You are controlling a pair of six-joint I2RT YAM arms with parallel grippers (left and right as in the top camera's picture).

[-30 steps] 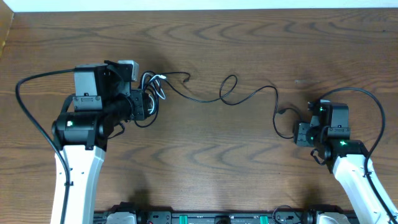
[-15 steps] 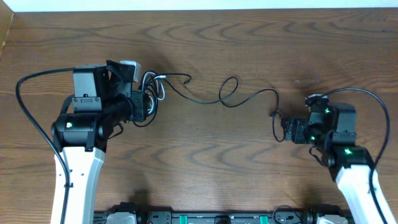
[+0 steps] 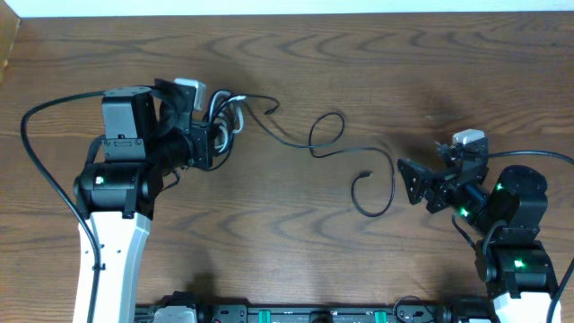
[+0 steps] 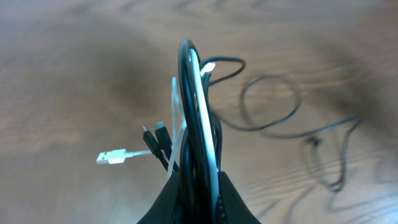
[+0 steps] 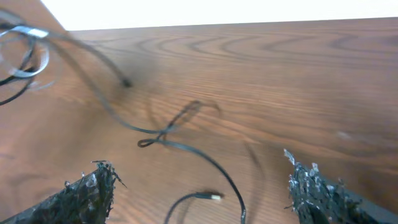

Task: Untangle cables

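My left gripper [image 3: 213, 136] is shut on a bundle of cables [image 3: 226, 117], black coils with one white cord, held at the table's left. In the left wrist view the bundle [image 4: 198, 118] stands between the fingers [image 4: 199, 199], with a white plug [image 4: 111, 156] and black plugs hanging left. One long black cable [image 3: 327, 135] runs from the bundle across the table in a loop and ends in a curl with a free plug [image 3: 364, 175]. My right gripper [image 3: 414, 182] is open and empty, just right of that curl. The right wrist view shows the plug end [image 5: 211, 196] lying between my open fingers [image 5: 199, 193].
The wooden table [image 3: 296, 242] carries only the cables. Thick black robot cables arc beside each arm, at the far left [image 3: 36, 170] and the far right [image 3: 547, 157]. The table's back edge meets a white wall at the top.
My right gripper has opened and let go of the long cable's end, then drawn back and tilted up. The freed end curled to the left. My left gripper moved slightly up with the bundle.
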